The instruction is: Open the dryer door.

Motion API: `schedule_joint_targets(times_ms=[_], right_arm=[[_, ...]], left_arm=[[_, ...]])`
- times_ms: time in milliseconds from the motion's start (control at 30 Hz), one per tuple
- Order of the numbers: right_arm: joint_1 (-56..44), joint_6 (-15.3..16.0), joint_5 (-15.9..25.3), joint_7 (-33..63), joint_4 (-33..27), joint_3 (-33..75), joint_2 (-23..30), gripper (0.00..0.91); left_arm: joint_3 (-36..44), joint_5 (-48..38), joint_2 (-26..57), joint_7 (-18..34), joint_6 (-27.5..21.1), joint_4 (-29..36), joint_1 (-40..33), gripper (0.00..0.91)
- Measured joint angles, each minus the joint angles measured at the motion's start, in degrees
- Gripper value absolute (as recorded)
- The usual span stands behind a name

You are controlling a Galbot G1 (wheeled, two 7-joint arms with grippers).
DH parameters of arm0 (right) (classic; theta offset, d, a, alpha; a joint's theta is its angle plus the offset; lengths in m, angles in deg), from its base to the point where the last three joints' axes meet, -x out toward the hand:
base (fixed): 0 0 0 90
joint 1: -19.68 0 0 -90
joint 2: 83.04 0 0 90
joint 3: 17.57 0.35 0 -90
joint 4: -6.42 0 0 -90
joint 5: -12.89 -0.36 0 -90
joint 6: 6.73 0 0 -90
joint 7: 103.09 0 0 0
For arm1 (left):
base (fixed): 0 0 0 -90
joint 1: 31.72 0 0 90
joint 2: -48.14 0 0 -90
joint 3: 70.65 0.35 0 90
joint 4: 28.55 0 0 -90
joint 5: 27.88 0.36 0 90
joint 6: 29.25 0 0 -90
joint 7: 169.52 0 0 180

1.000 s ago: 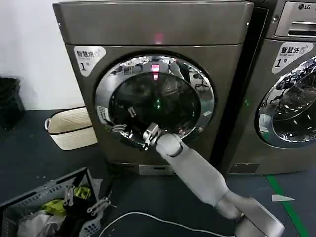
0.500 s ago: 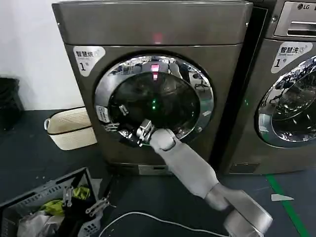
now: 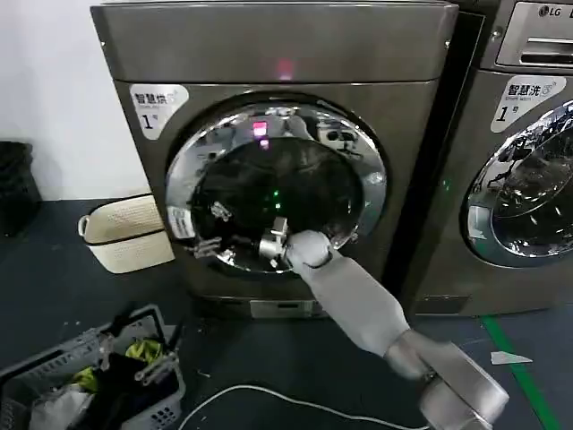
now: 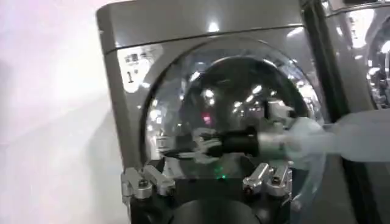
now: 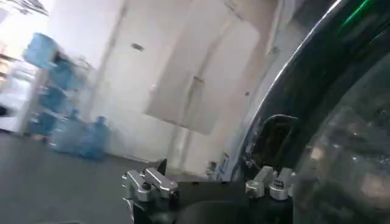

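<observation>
Dark floor; right claw against dryer door

The dryer stands against the white wall, a red light on its plain top panel and a white "1" sticker at its upper left corner; the dryer door shows its chrome rim and dark glass; the right gripper sits at the door's lower rim, its arm reaching in from the lower right; a cream basket rests on the dark floor beside the dryer's left lower corner; a grey crate of laundry lies at the floor's near left.
</observation>
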Motion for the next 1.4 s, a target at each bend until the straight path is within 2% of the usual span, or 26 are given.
schedule_joint_targets(times_ms=[300,1000,1233,1400], right_arm=[[-2.5,0.1,-2.4,-6.7,5.8,-0.2,-4.6,0.907],[-11.9,1.0,-3.1,-13.1,22.5,5.5,-18.4,0.907],[-19.4,1.1,-3.2,-13.5,29.3,12.0,-23.6,0.907],[-29.5,0.6,-2.6,-15.4,35.4,21.0,-27.2,0.907]], left_arm=[[-3.1,-3.5,0.7,-0.3,-1.3,0.6,-1.2,0.907],[-9.8,-9.6,4.5,-0.8,-3.5,-0.4,-3.8,0.907],[-11.8,-13.1,6.9,-0.8,-5.6,-2.0,-6.4,0.907],[-12.0,-14.0,9.5,-0.8,-6.1,-3.7,-8.4,0.907]])
